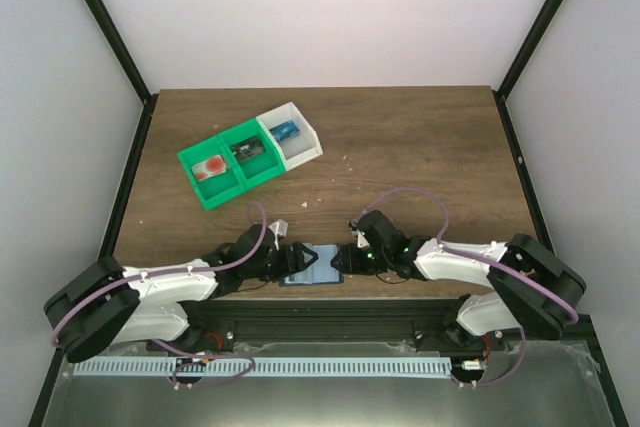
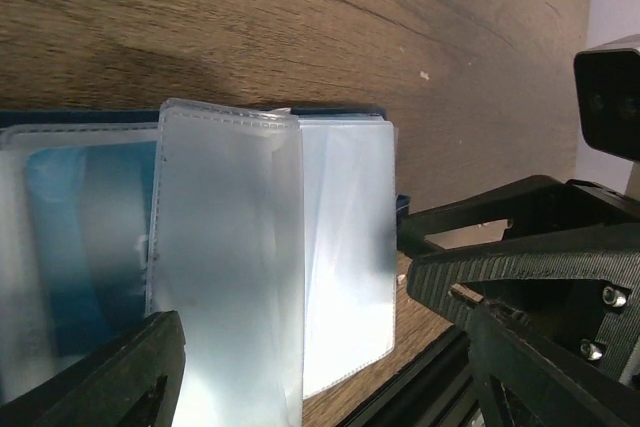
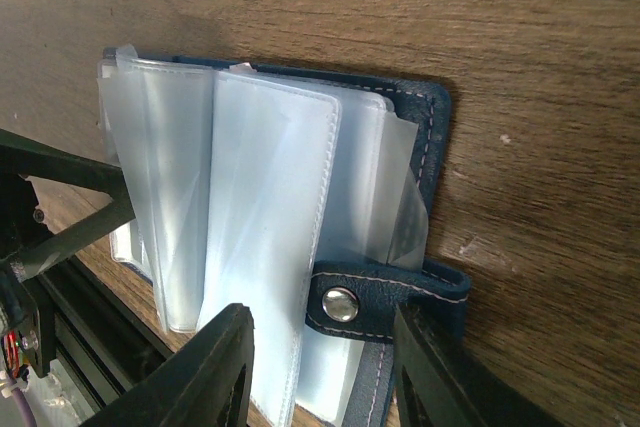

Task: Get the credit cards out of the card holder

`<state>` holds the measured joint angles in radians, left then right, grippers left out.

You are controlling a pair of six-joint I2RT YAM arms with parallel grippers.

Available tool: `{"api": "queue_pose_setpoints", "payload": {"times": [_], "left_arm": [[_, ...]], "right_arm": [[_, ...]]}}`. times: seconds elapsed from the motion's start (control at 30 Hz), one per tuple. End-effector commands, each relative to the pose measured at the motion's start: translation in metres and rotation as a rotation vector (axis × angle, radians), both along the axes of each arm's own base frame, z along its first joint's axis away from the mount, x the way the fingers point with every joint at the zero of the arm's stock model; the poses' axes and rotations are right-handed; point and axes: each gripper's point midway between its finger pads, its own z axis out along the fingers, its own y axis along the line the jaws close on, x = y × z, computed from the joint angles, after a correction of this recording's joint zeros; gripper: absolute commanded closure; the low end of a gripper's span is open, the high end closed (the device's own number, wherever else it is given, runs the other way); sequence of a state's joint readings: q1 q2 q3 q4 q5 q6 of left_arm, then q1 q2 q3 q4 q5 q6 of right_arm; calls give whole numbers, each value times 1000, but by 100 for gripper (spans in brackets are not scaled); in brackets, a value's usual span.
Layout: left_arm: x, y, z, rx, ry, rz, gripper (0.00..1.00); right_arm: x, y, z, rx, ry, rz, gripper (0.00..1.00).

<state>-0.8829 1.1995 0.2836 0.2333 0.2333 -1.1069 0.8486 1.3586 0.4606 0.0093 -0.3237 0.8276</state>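
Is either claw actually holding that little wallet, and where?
Cannot be told. The left gripper stands open around the clear sleeves of the card holder. The right gripper straddles its snap tab, but a firm grip does not show.

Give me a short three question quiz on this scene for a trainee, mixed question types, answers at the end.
1. True or false: the card holder lies folded shut.
2. Where does the holder lie? A) on a shelf; B) on the table, between the left gripper and the right gripper; C) at the table's far edge.
3. One word: what colour is the tray that holds the blue card?
Key: 1 false, its clear sleeves are fanned open; 2 B; 3 white.
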Motion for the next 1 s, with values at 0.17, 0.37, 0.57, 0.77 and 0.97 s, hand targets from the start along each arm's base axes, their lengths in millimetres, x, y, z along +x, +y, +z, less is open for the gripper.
{"api": "queue_pose_setpoints", "payload": {"times": [0.17, 0.37, 0.57, 0.77, 0.97], "left_arm": [[1, -13, 5, -35, -2, -23, 20], [0, -21, 9, -110, 13, -28, 20], [-1, -28, 13, -164, 19, -36, 21], [1, -32, 16, -180, 6, -37, 21], [3, -37, 19, -215, 5, -39, 21]], "right_arm": [[-6, -1, -8, -21, 22, 19, 59], [-7, -1, -8, -18, 23, 20, 60], [-8, -2, -8, -16, 23, 16, 59], [-8, -2, -7, -12, 20, 14, 60], [-6, -3, -3, -10, 6, 7, 59]]}}
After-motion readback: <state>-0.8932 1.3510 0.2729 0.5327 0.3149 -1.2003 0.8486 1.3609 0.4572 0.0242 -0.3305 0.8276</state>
